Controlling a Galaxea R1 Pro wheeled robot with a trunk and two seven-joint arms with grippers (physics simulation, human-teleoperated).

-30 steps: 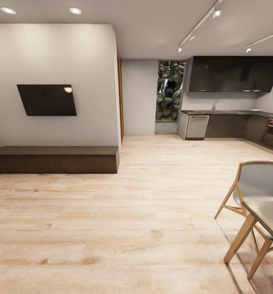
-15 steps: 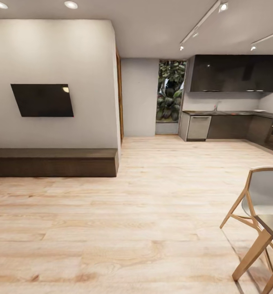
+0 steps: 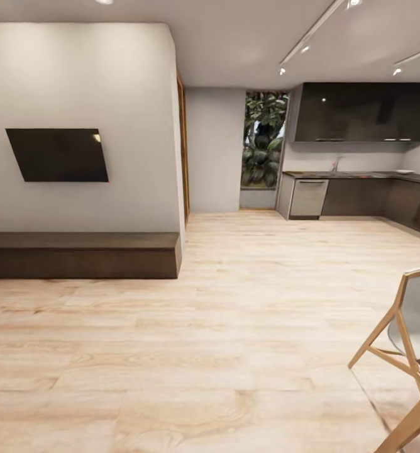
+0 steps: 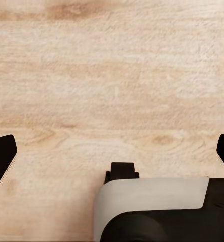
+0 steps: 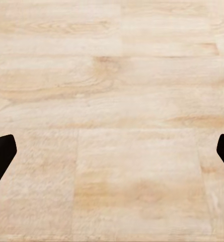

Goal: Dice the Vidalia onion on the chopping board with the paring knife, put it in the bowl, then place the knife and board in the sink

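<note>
The kitchen (image 3: 361, 157) lies far across floor (image 3: 235, 327); both jaws gape empty.

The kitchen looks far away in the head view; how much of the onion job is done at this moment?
Nothing looks done yet. The kitchen lies across the wood floor, its countertop distant. The left claw and right claw are open over bare floor, holding nothing. All steps remain: reaching the sink, dicing, filling the bowl, putting knife and board in the sink.

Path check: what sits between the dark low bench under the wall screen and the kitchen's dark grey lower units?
Head view: bare light wood floor spans from the long dark bench to the dark grey lower kitchen units. The pale wooden chair stands off to the side, nearer the camera.
</note>
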